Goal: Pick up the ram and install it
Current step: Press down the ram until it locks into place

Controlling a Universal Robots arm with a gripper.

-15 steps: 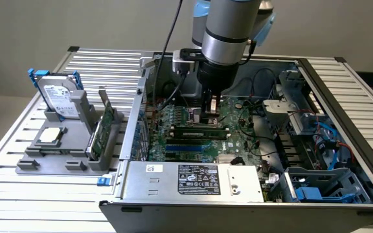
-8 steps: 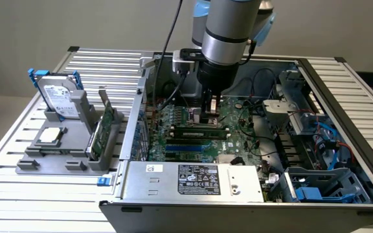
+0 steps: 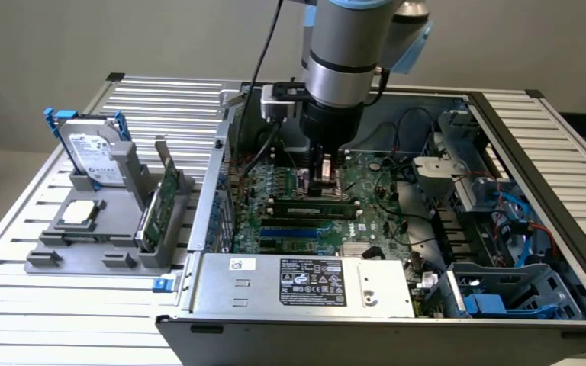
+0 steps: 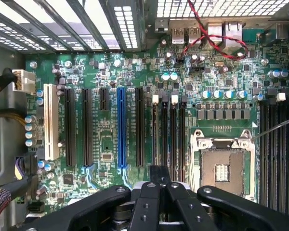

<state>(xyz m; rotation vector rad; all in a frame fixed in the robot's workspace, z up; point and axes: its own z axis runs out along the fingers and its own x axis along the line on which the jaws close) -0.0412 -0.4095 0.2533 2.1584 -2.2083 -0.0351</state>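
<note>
Slatted metal surface (image 3: 171, 99) carries our open computer case (image 3: 395, 305); its power supply (image 3: 304, 284) label is unreadable. Our pincer (image 3: 326, 181) is pressed together above the ram (image 3: 319, 206), seated on the motherboard (image 4: 111, 144).

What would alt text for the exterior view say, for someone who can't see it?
A robot arm reaches down into an open computer case, its shut gripper above a ram stick in a motherboard slot. On the exterior view's left, a grey holder carries a hard drive and a green circuit card.
</note>
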